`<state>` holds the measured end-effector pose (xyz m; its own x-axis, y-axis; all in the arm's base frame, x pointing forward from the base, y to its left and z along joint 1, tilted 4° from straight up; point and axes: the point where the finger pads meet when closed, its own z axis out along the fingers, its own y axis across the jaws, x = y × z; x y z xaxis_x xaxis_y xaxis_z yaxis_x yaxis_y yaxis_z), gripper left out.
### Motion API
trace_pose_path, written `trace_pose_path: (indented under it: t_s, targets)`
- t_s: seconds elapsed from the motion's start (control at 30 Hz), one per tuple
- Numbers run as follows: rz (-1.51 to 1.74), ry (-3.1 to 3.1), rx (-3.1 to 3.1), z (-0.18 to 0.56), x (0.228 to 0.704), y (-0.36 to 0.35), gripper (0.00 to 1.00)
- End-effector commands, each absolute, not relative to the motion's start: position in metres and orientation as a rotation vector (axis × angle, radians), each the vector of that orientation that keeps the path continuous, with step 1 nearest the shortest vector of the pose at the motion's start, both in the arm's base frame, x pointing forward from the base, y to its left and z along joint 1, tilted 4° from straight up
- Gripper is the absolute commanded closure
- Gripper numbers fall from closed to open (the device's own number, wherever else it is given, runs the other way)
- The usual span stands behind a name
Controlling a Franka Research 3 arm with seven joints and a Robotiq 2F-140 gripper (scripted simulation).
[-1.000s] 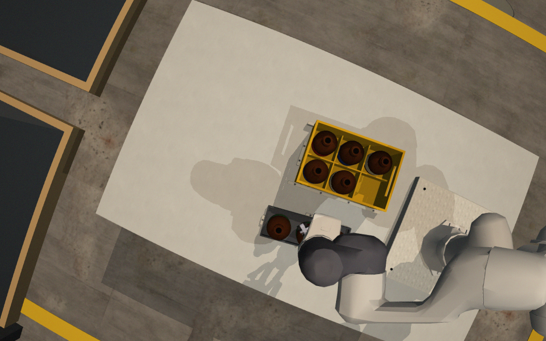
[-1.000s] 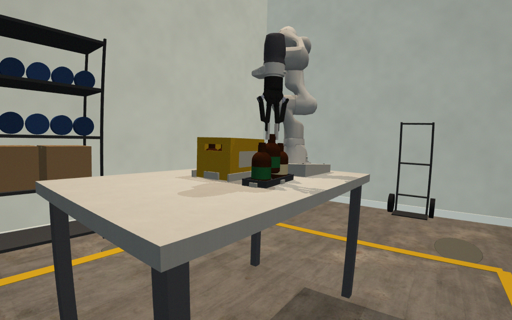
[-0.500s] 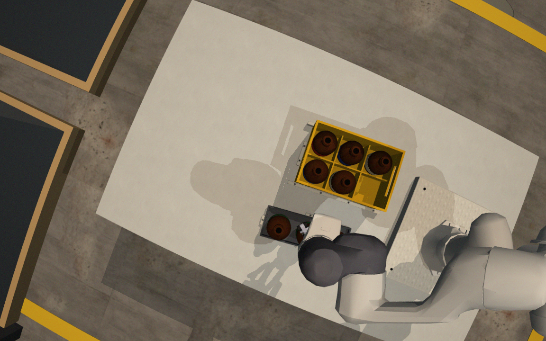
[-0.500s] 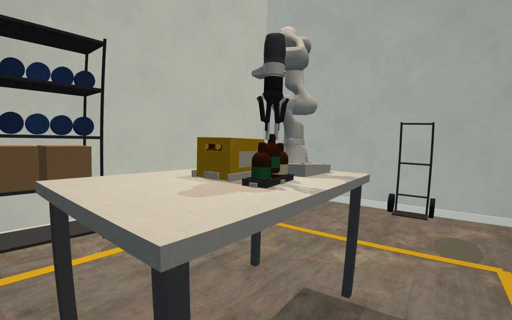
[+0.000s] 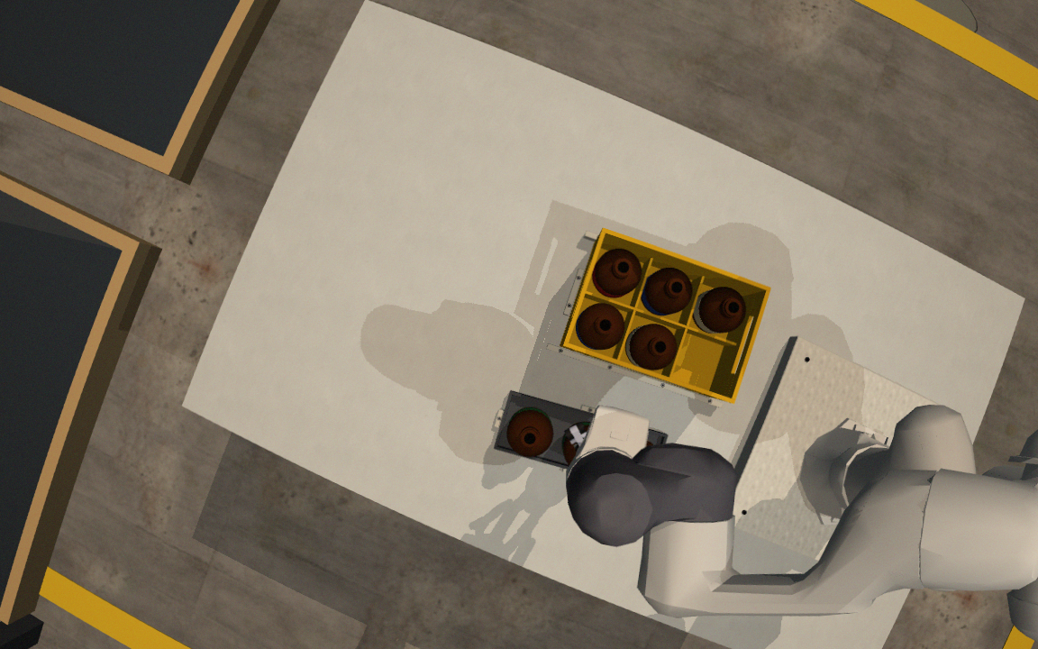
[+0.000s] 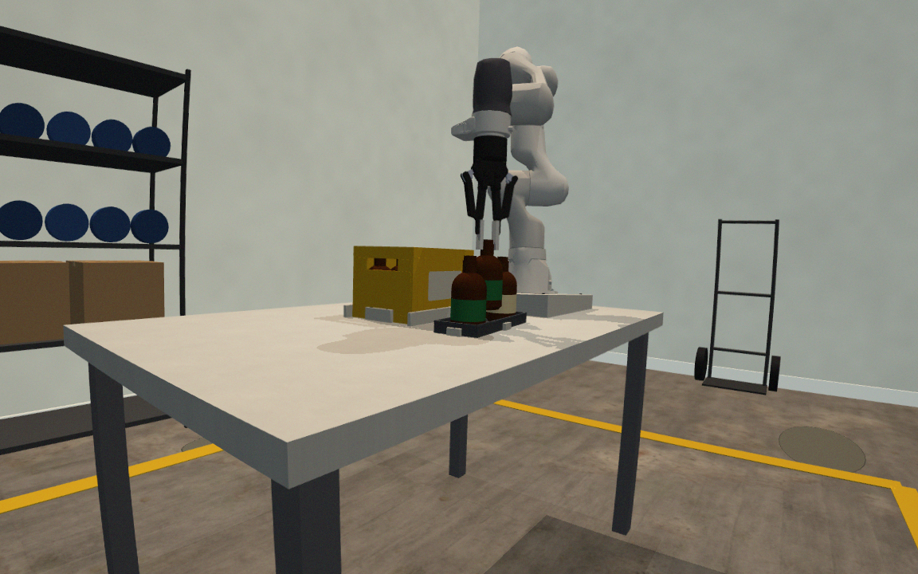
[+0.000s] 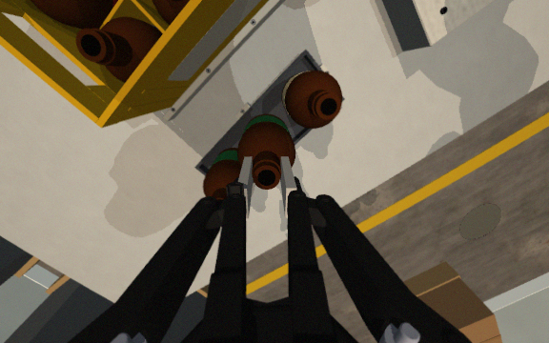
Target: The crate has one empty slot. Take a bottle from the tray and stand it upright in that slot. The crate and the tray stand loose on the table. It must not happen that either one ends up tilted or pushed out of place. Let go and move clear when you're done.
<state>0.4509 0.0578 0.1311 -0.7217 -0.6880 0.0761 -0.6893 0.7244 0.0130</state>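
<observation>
My gripper is shut on the neck of the middle brown bottle, which has a green label, and holds it upright, raised a little above its two neighbours in the dark tray. In the side view the held bottle stands higher than the others. A green-labelled bottle and a cream-labelled bottle stand in the tray on either side. The yellow crate lies just beyond the tray, with several brown bottles and one empty slot at its near right corner.
The robot's base plate lies right of the crate and tray. My arm hangs over the tray's right end. A shelf rack with boxes stands off the table to the left, a hand truck to the right.
</observation>
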Motion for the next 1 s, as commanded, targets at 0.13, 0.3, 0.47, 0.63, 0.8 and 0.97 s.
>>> trace_pose_path:
  t_s: [0.13, 0.3, 0.47, 0.63, 0.8, 0.97]
  targets:
    - [0.029, -2.854, 1.134, 0.139, 0.453, 0.057, 1.00]
    - [0.029, -2.854, 1.134, 0.141, 0.454, 0.058, 1.00]
    - [0.029, -2.854, 1.134, 0.146, 0.455, 0.058, 1.00]
    - [0.029, -2.854, 1.134, 0.152, 0.455, 0.058, 1.00]
    - [0.029, -2.854, 1.134, 0.156, 0.456, 0.058, 1.00]
    - [0.029, -2.854, 1.134, 0.162, 0.457, 0.059, 1.00]
